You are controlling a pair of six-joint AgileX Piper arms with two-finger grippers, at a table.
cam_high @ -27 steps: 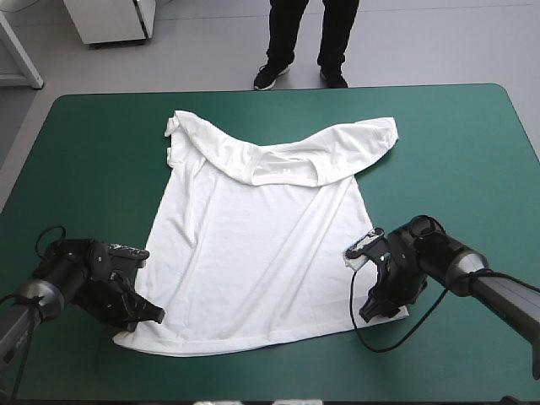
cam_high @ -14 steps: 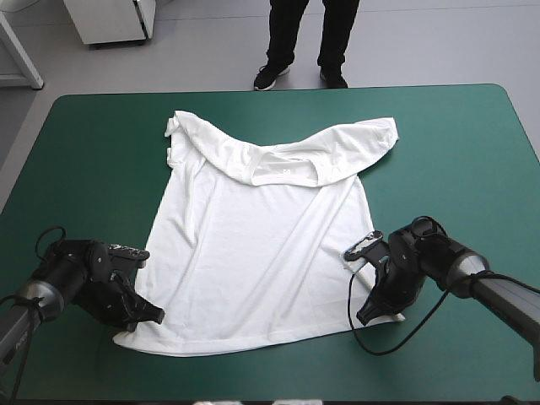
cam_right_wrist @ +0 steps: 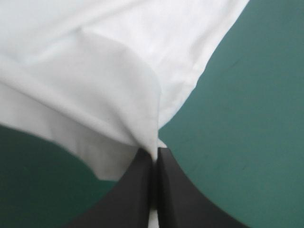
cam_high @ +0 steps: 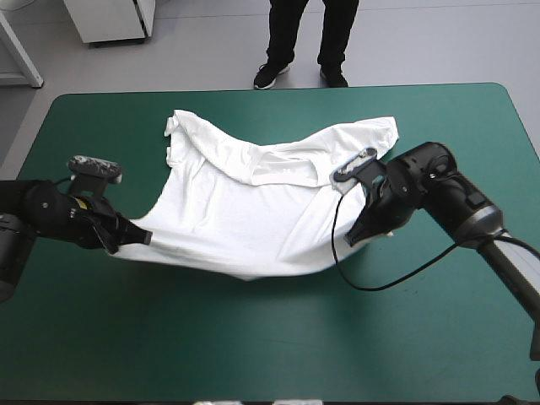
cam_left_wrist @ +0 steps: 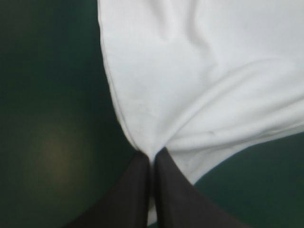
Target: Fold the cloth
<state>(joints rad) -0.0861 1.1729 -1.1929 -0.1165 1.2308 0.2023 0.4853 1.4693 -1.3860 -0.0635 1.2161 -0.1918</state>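
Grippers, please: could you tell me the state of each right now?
The left gripper is shut on the white short-sleeved T-shirt.
The right gripper is shut on it too.

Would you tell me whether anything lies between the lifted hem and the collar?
Nothing visible does. The T-shirt is held at its hem corners by the left gripper and right gripper, both shut, and only its own bare fabric lies ahead toward the collar.
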